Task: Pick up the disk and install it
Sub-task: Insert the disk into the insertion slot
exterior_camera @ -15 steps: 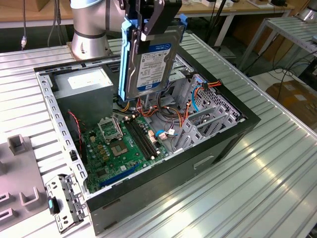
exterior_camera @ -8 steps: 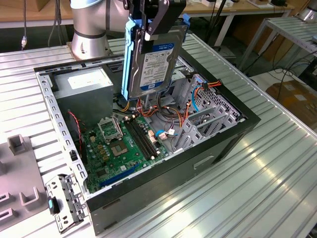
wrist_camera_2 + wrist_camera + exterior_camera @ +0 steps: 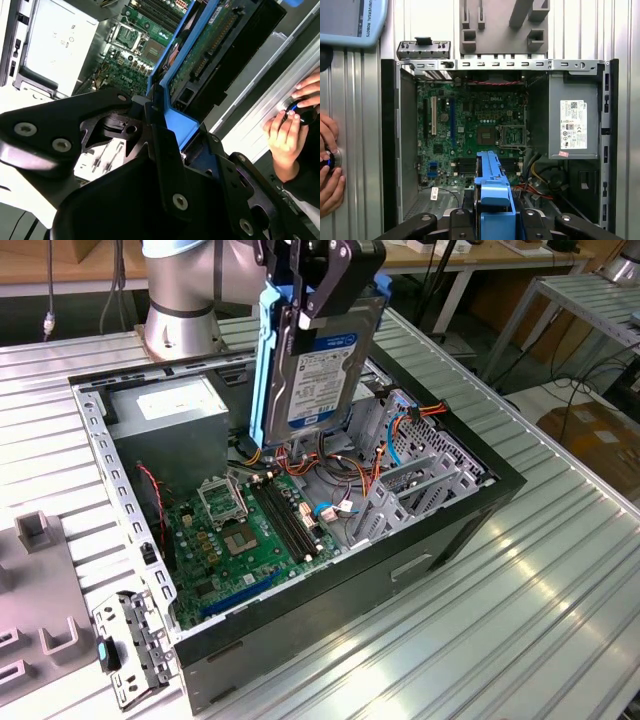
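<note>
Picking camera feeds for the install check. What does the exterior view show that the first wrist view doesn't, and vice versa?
Exterior view: the disk showing its labelled face, roughly upright in the gripper above the open case, and the arm's base. First wrist view: a person's hand resting beside the case, and a pendant corner. Both: motherboard, power supply, the disk's blue rail.

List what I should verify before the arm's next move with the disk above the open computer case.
1. Grip: gripper shut on the disk, upright: ok.
2. Clearance: disk hangs above the case, touching nothing: ok.
3. Cables lie right beneath the disk: not ok.
4. Person's hand on the table beside the case, outside it: ok.
5. Room inside the case for the disk: cannot tell.
</note>
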Controlling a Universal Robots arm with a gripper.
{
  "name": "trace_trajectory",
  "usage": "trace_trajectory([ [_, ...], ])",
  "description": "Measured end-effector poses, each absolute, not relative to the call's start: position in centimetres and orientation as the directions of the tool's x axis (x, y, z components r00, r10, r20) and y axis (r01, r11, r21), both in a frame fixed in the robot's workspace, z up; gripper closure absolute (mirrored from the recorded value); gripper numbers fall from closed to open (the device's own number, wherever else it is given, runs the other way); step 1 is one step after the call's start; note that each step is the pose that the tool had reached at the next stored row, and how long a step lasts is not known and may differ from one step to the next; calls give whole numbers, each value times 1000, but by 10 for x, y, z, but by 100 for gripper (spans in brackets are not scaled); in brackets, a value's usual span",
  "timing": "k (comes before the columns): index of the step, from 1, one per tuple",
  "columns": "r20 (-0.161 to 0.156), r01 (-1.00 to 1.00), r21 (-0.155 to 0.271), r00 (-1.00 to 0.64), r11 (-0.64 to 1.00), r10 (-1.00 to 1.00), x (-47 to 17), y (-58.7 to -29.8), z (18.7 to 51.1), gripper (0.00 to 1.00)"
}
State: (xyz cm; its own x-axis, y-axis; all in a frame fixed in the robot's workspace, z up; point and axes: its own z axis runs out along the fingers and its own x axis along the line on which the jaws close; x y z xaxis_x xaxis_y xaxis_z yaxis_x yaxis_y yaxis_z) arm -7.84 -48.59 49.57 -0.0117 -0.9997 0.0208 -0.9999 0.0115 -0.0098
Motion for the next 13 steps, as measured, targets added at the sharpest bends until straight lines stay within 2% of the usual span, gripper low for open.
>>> trace_trajectory([
  [13,24,-1000,-10,-12,11,-1000,-68,-506,496,63],
])
